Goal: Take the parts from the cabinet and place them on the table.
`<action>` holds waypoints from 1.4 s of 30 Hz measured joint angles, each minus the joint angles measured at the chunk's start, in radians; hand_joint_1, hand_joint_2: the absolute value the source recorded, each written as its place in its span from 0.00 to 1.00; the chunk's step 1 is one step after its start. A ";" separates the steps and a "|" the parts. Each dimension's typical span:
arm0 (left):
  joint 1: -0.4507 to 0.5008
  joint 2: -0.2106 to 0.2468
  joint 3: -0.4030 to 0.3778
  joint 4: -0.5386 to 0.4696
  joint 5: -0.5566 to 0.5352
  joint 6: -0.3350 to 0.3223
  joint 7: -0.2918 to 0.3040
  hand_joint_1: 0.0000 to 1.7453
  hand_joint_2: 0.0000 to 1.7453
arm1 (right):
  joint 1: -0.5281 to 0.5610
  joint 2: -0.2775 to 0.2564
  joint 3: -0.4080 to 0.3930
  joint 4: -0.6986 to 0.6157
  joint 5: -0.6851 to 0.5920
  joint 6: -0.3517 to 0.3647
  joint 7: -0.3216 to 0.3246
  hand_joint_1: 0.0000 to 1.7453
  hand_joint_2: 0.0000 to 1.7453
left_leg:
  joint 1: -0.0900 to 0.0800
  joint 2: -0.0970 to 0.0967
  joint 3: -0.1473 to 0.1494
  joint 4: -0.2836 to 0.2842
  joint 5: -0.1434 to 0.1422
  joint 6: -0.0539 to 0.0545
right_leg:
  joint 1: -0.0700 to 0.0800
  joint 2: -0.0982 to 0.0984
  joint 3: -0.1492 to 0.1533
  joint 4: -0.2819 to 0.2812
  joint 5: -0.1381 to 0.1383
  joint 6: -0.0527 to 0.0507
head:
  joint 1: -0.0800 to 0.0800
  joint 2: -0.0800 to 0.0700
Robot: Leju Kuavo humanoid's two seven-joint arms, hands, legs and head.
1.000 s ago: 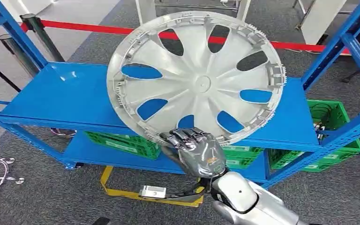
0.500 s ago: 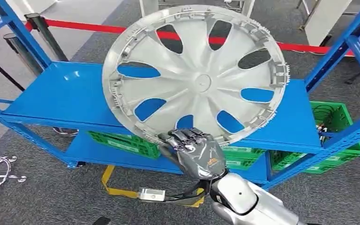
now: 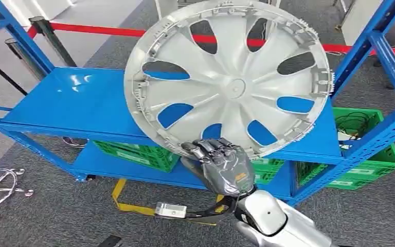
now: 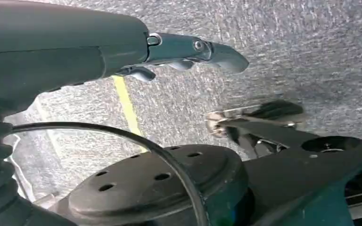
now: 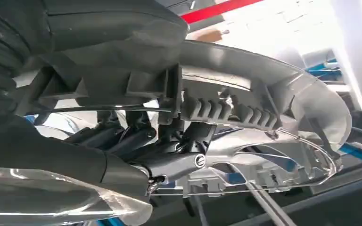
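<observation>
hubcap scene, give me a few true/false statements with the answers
1. The right hand grips the silver hubcap at its lower rim. True.
2. The hubcap lies flat on the blue shelf. False: it is held up and tilted in front of the shelf, its ribbed inner side facing the head camera.
3. Green crates sit on the lower level of the shelf. True.
4. The left hand holds a second hubcap. False: in the left wrist view it holds nothing, over grey carpet.
5. A red barrier tape runs behind the shelf. True.
6. The floor is bare white tile. False: it is grey carpet with a yellow frame lying on it.
</observation>
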 joint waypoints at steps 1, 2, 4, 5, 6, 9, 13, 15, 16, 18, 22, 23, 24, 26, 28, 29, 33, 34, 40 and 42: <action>0.001 0.001 0.000 0.000 -0.002 0.002 0.001 0.00 1.00 | 0.002 -0.001 -0.001 -0.002 0.002 0.000 0.001 1.00 1.00 | 0.000 0.000 0.034 -0.053 0.030 0.003 | 0.001 0.000 -0.004 0.000 0.004 0.000 | 0.000 0.000; 0.001 0.003 -0.001 0.000 -0.004 0.003 0.002 0.00 1.00 | 0.005 -0.002 -0.004 -0.005 0.006 0.000 0.004 1.00 1.00 | 0.001 0.000 0.085 -0.141 0.072 0.005 | 0.001 0.000 -0.008 0.000 0.009 0.002 | 0.000 0.000; 0.002 0.002 -0.004 0.000 -0.009 0.003 0.003 0.00 1.00 | 0.009 -0.003 -0.012 -0.016 0.009 -0.002 0.006 1.00 1.00 | 0.001 0.002 0.157 -0.281 0.097 0.005 | 0.002 0.000 -0.015 0.000 0.022 0.013 | 0.000 0.000; 0.002 0.001 -0.005 0.000 -0.010 0.003 0.003 0.00 1.00 | 0.009 -0.005 -0.016 -0.018 0.011 -0.003 0.007 1.00 1.00 | -0.005 0.001 0.151 -0.294 0.106 0.008 | 0.006 0.001 -0.024 0.003 0.028 0.020 | 0.001 0.000; 0.002 0.001 -0.005 0.000 -0.011 0.003 0.003 0.00 1.00 | 0.010 -0.005 -0.017 -0.023 0.011 -0.004 0.008 1.00 1.00 | -0.005 0.001 0.143 -0.291 0.104 0.010 | 0.006 -0.001 -0.032 0.002 0.038 0.027 | 0.002 0.000; 0.003 0.000 -0.005 0.000 -0.012 0.003 0.003 0.00 1.00 | 0.017 -0.008 -0.017 -0.032 0.012 -0.004 0.007 1.00 1.00 | 0.001 0.002 0.124 -0.299 0.132 0.034 | 0.002 -0.002 -0.043 -0.005 0.051 0.047 | 0.003 0.000; -0.004 -0.001 -0.005 0.000 -0.013 0.003 0.003 0.00 1.00 | 0.018 -0.010 -0.021 -0.038 0.012 -0.005 0.008 1.00 1.00 | -0.009 0.005 0.075 -0.296 0.170 0.056 | 0.004 0.007 -0.114 0.223 -0.138 0.051 | 0.005 0.000; -0.006 -0.001 -0.005 0.000 -0.013 0.003 0.003 0.00 1.00 | 0.020 -0.013 -0.021 -0.038 0.013 -0.005 0.008 1.00 1.00 | -0.015 0.006 0.052 -0.294 0.187 0.058 | 0.006 0.007 -0.115 0.293 -0.137 0.048 | 0.005 0.000; -0.006 -0.001 -0.005 0.000 -0.013 0.003 0.003 0.00 1.00 | 0.022 -0.015 -0.022 -0.039 0.017 -0.005 0.010 1.00 1.00 | -0.019 0.006 0.041 -0.294 0.196 0.059 | 0.009 0.008 -0.085 0.269 -0.105 0.042 | 0.006 0.000; -0.008 -0.002 -0.005 0.000 -0.014 0.003 0.006 0.00 1.00 | 0.023 -0.017 -0.024 -0.046 0.027 -0.007 0.016 1.00 1.00 | -0.024 0.004 0.023 -0.292 0.211 0.059 | 0.018 0.010 0.028 0.113 -0.044 0.023 | 0.005 0.000; -0.012 -0.005 -0.005 0.000 -0.015 0.002 0.012 0.00 1.00 | 0.023 -0.019 -0.031 -0.066 0.031 -0.014 0.018 1.00 1.00 | -0.022 0.002 0.008 -0.294 0.241 0.041 | 0.030 0.014 0.131 -0.053 -0.066 0.003 | 0.005 0.000; -0.012 -0.005 -0.005 0.000 -0.016 0.003 0.014 0.00 1.00 | 0.024 -0.019 -0.032 -0.068 0.034 -0.017 0.021 1.00 1.00 | -0.021 0.002 0.007 -0.296 0.249 0.035 | 0.032 0.013 0.128 -0.054 -0.061 0.000 | 0.004 0.000; -0.013 -0.003 -0.005 0.000 -0.021 0.004 0.019 0.00 1.00 | 0.030 -0.020 -0.036 -0.073 0.050 -0.019 0.031 1.00 1.00 | -0.026 0.001 0.004 -0.294 0.249 0.029 | 0.022 0.008 0.111 -0.071 -0.047 -0.005 | 0.005 0.000; -0.016 -0.001 -0.008 0.000 -0.031 0.007 0.027 0.00 1.00 | 0.061 -0.030 -0.055 -0.105 0.091 -0.028 0.050 1.00 1.00 | -0.021 0.002 -0.014 -0.240 0.162 0.017 | 0.019 -0.003 0.111 -0.075 -0.027 -0.018 | 0.000 0.000; -0.023 -0.001 -0.014 0.000 -0.035 0.006 0.031 0.00 1.00 | 0.096 -0.058 -0.083 -0.150 0.108 -0.043 0.053 1.00 1.00 | -0.014 0.003 -0.041 -0.097 0.054 0.005 | 0.019 -0.014 0.088 -0.073 -0.008 -0.018 | 0.001 0.000; -0.024 -0.001 -0.015 0.000 -0.035 0.006 0.031 0.00 1.00 | 0.106 -0.068 -0.095 -0.164 0.111 -0.047 0.053 1.00 1.00 | -0.009 0.003 -0.047 -0.030 0.028 -0.001 | 0.019 -0.016 0.074 -0.071 0.002 -0.016 | 0.000 0.000; -0.027 -0.001 -0.026 0.000 -0.053 0.018 0.034 0.00 1.00 | 0.172 -0.110 -0.147 -0.224 0.113 -0.047 0.016 1.00 1.00 | 0.009 0.005 0.072 -0.127 0.139 -0.019 | 0.007 -0.016 0.013 -0.052 0.034 0.008 | 0.000 0.000; -0.027 -0.002 -0.029 0.000 -0.057 0.023 0.034 0.00 1.00 | 0.199 -0.116 -0.168 -0.242 0.113 -0.047 -0.006 1.00 1.00 | 0.016 0.005 0.129 -0.216 0.146 -0.026 | 0.005 -0.016 0.000 -0.042 0.039 0.016 | -0.001 0.000; -0.028 -0.016 -0.040 0.000 -0.071 0.031 0.029 0.00 1.00 | 0.374 -0.133 -0.339 -0.366 0.114 -0.047 -0.190 1.00 1.00 | 0.005 0.000 0.148 -0.311 0.118 0.028 | 0.001 -0.010 -0.037 -0.022 0.056 0.049 | 0.000 0.000; -0.032 -0.015 -0.043 0.000 -0.071 0.033 0.029 0.00 1.00 | 0.401 -0.133 -0.380 -0.394 0.118 -0.047 -0.212 1.00 1.00 | -0.001 0.004 0.126 -0.311 0.139 0.046 | 0.002 0.000 -0.072 0.077 -0.065 0.050 | 0.002 0.000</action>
